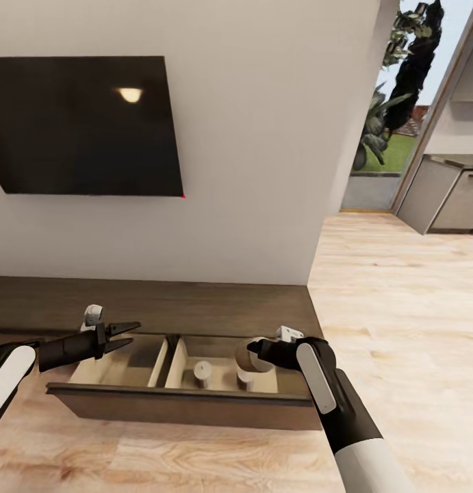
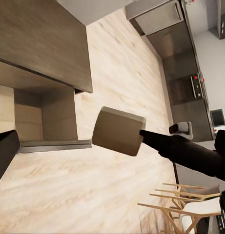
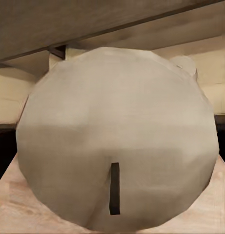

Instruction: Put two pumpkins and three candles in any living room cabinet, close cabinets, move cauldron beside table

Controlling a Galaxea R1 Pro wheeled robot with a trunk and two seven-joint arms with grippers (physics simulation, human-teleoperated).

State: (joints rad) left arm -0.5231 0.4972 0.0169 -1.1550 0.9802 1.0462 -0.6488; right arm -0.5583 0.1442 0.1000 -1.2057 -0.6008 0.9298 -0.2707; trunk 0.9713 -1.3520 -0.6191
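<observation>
Ahead of you the long dark-brown cabinet point(image 1: 154, 308) runs along the wall beneath a black wall-mounted television point(image 1: 85, 127), and its drawer point(image 1: 181, 404) stands pulled out toward you, split by a divider into two pale wood compartments. Your right gripper point(image 1: 253, 352) hangs over the right compartment, clenched on a tan candle point(image 1: 248, 356) held upright; the right wrist view shows its round end and dark wick close up point(image 3: 114, 161). Two more candles already stand upright in that compartment, one at centre point(image 1: 202, 374) and one point(image 1: 246, 378) directly beneath the held candle. Your left gripper point(image 1: 123, 335) hovers over the left compartment's far edge with its fingers spread and nothing between them. To finish this step well, I judge you should shift the held candle into bare drawer floor between or beside the standing pair, lower it below the drawer's rim, and only then let go, so it neither topples the others nor rolls out. No writing or brand is readable anywhere.
</observation>
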